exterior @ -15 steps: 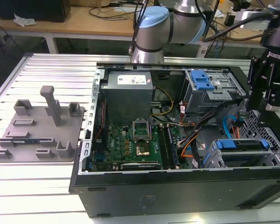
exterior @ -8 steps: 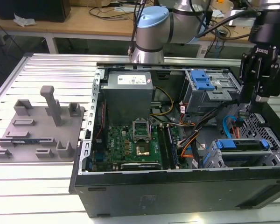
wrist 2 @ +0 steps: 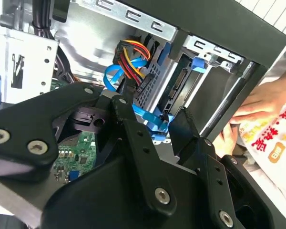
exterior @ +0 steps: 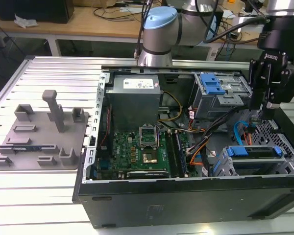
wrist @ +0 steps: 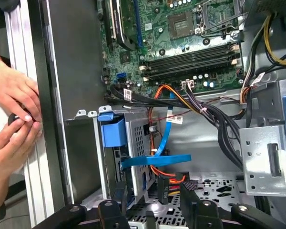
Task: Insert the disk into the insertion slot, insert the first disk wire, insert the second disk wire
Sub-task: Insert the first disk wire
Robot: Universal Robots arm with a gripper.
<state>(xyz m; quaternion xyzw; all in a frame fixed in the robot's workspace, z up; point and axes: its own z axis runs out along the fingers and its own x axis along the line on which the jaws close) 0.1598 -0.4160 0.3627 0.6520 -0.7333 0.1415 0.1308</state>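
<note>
A: Our hand (wrist 2: 151, 109) hangs over the drive corner of the case (exterior: 186, 196). Its fingers (wrist 2: 128, 124) are spread, and as far as we can see they pinch nothing.

B: What do we find between them?

A: We see the blue wire (wrist: 157, 160) crossing the gap. Just beside it is the bundle of red, orange and yellow wires (wrist 2: 131, 55). Only the blue one looks plugged in.

B: And the disk?

A: We judge that step done. The disk (exterior: 258, 156) lies in the insertion slot (wrist: 142, 143), by its blue tab (wrist: 113, 132), in the case corner at the exterior view's right.

B: So what is left for us?

A: Only the red, orange and yellow bundle, as we read it. Farther off sit the taller cage (exterior: 213, 93) and the motherboard (exterior: 147, 147), and a person's hands (wrist: 14, 109) are at the case's outer edge.
</note>
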